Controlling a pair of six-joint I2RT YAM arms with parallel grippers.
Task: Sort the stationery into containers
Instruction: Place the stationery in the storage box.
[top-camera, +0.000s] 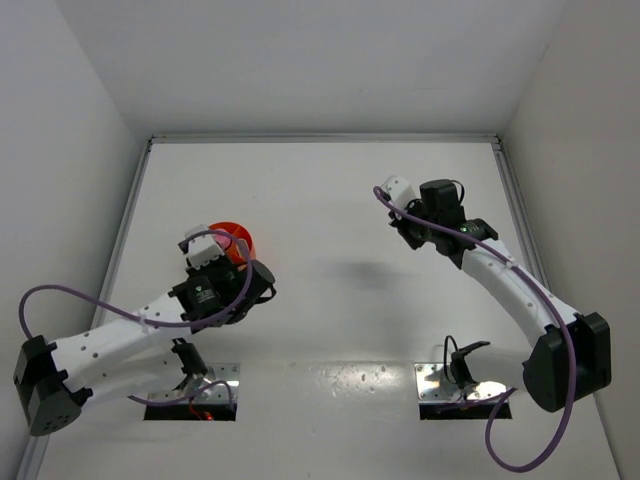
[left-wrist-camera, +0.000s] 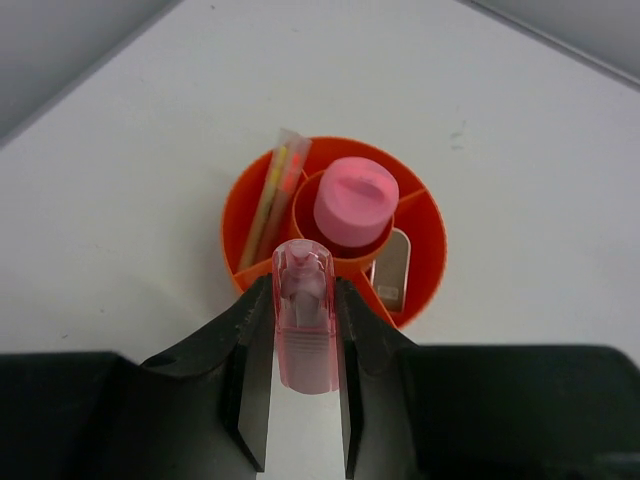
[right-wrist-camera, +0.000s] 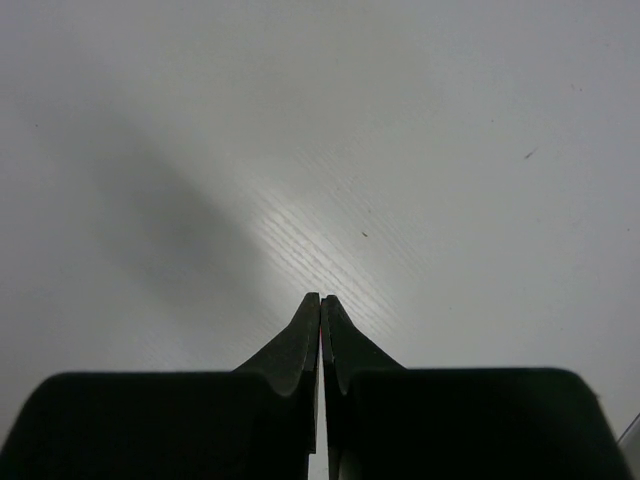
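At the tub's near rim: the left gripper (left-wrist-camera: 300, 292) was clamped on a clear pink bar (left-wrist-camera: 306, 335), one finger against each long side. The bar's rounded end pointed toward the tub.
Tub (left-wrist-camera: 432, 232): round, orange and low-walled, with dividers inside. It sat on the left half of the white table (left-wrist-camera: 520, 120), and in the top view the left arm partly hid it.
Middle cup: a pink-capped tube (left-wrist-camera: 355, 200) stood upright in it.
Left section: thin yellow and pink sticks (left-wrist-camera: 272, 195) leaned against the wall, seemingly in a clear sleeve.
Near-right section: a beige block (left-wrist-camera: 392, 265) lay inside, close to the rim.
Right gripper (right-wrist-camera: 320, 305): its jaws were pressed together with nothing between them. It was over the white tabletop on the right half, well apart from the tub.
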